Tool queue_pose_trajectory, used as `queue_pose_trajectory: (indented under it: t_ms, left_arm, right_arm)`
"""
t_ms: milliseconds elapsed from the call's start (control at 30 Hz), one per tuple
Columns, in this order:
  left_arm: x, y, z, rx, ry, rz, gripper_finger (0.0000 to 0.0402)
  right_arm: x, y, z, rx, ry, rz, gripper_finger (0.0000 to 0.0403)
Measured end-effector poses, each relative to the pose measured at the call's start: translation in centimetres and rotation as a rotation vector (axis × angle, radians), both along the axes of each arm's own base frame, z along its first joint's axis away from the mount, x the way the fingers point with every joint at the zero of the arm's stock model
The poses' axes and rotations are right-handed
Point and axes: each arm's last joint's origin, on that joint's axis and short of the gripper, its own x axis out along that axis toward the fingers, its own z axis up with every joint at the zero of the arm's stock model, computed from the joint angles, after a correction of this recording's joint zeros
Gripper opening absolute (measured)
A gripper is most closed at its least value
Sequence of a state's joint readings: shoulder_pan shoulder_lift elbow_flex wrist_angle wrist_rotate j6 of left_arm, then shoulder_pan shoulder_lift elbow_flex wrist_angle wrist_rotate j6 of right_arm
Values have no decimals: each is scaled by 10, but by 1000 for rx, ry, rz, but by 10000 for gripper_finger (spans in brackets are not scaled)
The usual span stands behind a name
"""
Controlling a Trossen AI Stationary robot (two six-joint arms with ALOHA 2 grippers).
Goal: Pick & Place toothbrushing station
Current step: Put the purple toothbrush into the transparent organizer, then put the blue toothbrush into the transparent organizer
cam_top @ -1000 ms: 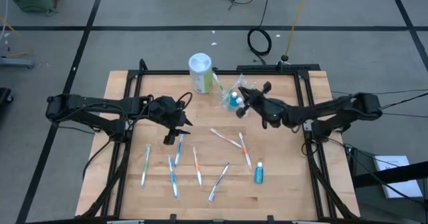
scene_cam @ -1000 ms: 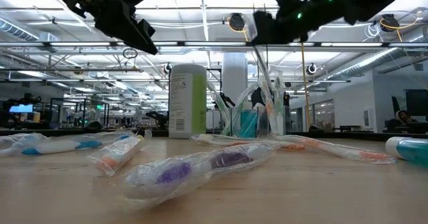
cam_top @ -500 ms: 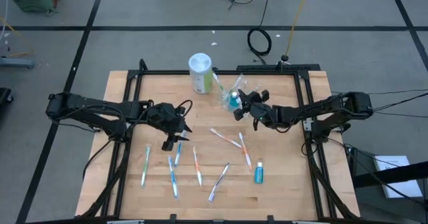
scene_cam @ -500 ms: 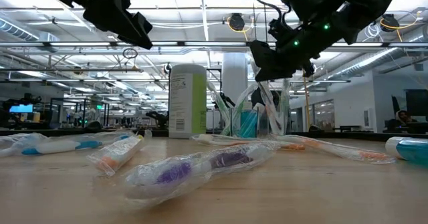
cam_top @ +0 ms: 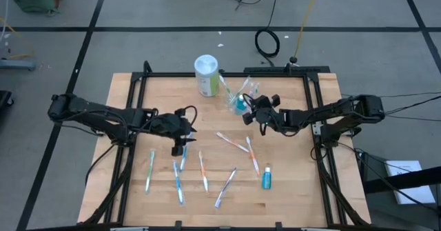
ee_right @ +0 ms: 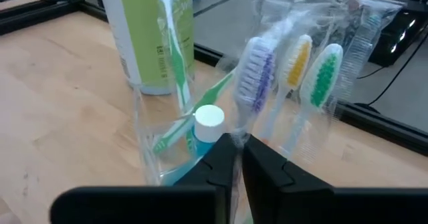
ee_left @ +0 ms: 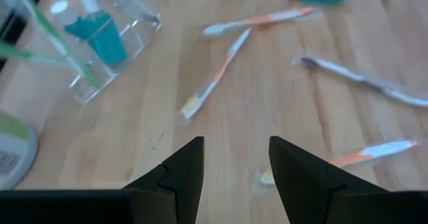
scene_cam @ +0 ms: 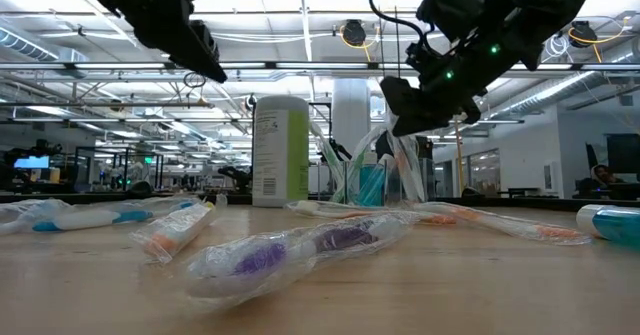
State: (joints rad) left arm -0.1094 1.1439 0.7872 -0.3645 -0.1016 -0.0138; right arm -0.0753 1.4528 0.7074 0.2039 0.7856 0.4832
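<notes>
Wooden table [cam_top: 296,189]; grey floor [cam_top: 138,10]

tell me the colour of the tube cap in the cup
White cap on a teal tube, clearest in the right wrist view.

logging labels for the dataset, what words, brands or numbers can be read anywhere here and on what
"in": letters on the tall green and white canister, cut off by a wrapped toothbrush in the right wrist view; the rest is hidden.
Barcode and small print on that canister's white label: too small to read.
Small teal-blue toothpaste tube: no readable print.
Nothing else legible.
</notes>
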Motion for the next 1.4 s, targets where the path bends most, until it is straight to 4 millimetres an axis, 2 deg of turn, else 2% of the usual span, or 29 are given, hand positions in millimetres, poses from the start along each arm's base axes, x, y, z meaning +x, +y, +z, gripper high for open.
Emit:
queue_pose_trajectory:
  t_ms: [200,433,667,800,933,1167,1400]
  left_arm:
    - [-3,1,-3,-49,36,105,175]
    - [-8,5,-8,-150,61,382,175]
    - [-6,4,-22,-235,142,546,175]
    - [2,1,-37,-235,207,568,175]
    - [10,-1,-54,-289,282,620,175]
    - [21,-7,-90,-448,469,731,175]
    - [26,-10,-112,-472,570,760,175]
  right_arm:
    - [-2,1,-2,-7,55,21,57]
    - [-5,3,-3,27,117,111,104]
    - [-16,5,26,-43,86,175,129]
    - [-25,9,43,-55,29,188,132]
    - [-30,16,50,-57,10,213,129]
    - [-31,22,51,-56,16,240,126]
    - [-31,24,50,-33,-9,234,127]
